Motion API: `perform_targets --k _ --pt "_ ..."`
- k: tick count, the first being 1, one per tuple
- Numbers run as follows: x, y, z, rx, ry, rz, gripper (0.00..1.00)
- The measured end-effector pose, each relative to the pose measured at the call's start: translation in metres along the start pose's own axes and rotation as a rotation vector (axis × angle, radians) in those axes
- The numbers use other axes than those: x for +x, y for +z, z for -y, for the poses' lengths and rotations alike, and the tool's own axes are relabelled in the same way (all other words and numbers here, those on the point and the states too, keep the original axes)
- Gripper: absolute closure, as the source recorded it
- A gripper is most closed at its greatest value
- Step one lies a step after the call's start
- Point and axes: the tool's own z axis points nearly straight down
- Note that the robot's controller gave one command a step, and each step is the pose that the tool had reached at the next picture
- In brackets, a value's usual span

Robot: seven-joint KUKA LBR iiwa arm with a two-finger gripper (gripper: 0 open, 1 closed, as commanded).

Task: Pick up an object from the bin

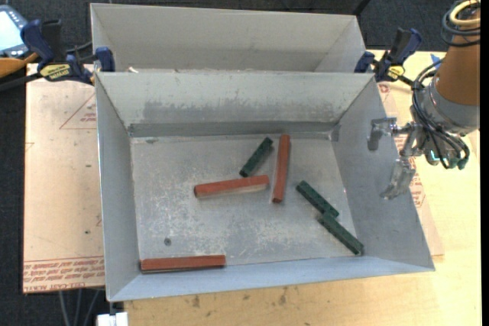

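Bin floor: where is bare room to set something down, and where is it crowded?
Bare: the left side, between the left wall and the centre red bar, behind the front red bar; and front centre, left of the two dark green bars. Crowded: mid-back, where the other red bar and short green bar cluster.

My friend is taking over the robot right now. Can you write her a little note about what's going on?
Gripper: open, holding nothing, up by the right wall of the bin.
Red-brown sticks: one in the front left corner, two in the middle.
Dark green sticks: one in the middle, two end to end on the right, nearest the gripper.
Done: nothing picked yet.
Left: reach in, close on one stick, lift it out.
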Motion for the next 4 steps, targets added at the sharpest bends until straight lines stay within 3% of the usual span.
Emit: perform_targets --k 1,2,3,4 --pt "-0.013 0.103 -0.062 -0.002 -0.554 0.002 0.0" --pt "-0.041 0.165 -0.156 -0.002 -0.654 0.007 0.0" --pt "-0.043 0.161 -0.151 0.004 -0.646 0.011 1.0" --pt "-0.042 0.162 -0.151 0.003 -0.646 0.008 0.0"
